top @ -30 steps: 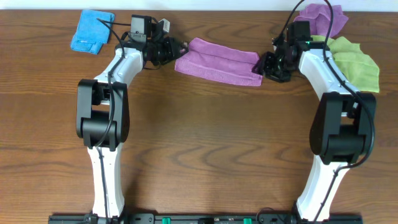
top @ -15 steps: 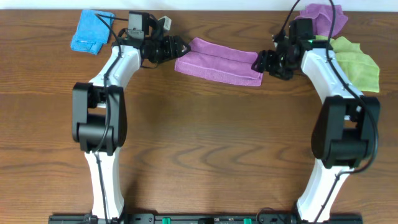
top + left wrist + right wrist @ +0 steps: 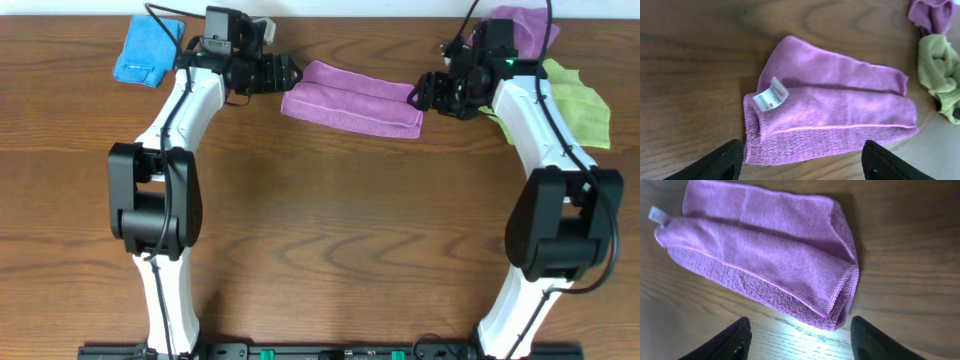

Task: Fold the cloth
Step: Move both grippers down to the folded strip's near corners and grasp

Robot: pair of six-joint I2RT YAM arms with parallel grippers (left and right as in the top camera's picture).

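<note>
Cloth point(image 3: 350, 97) first: where is it lying?

Far side of the desk point(image 3: 320, 220), stretched between my two arms and already doubled into a long band. The white tag point(image 3: 771, 94) sits at the end nearest my left fingers point(image 3: 715, 160).

And those fingers, are they holding anything?

Nothing! Left fingers are spread wide and empty, just off the tag end. Right fingers point(image 3: 732, 337) are spread wide too, empty, hovering by the other short end where the stacked edges show.

How will it behave when you grab it?

Soft, light and floppy, I'd say. It has no stiffness, so it'll sag and drape wherever I lift it. The fuzzy pile should give good grip, and there's nothing here to break. The trouble is the layers: pinch only the top one and the band peels open.

So where do you take hold?

At a short end, I reckon, near a corner, with the fingers closing through every layer at once. The right end looks good, since the edges line up there. I'd keep it low, too: the green towel point(image 3: 575, 105) is near that arm, and I don't want to snag it.
</note>
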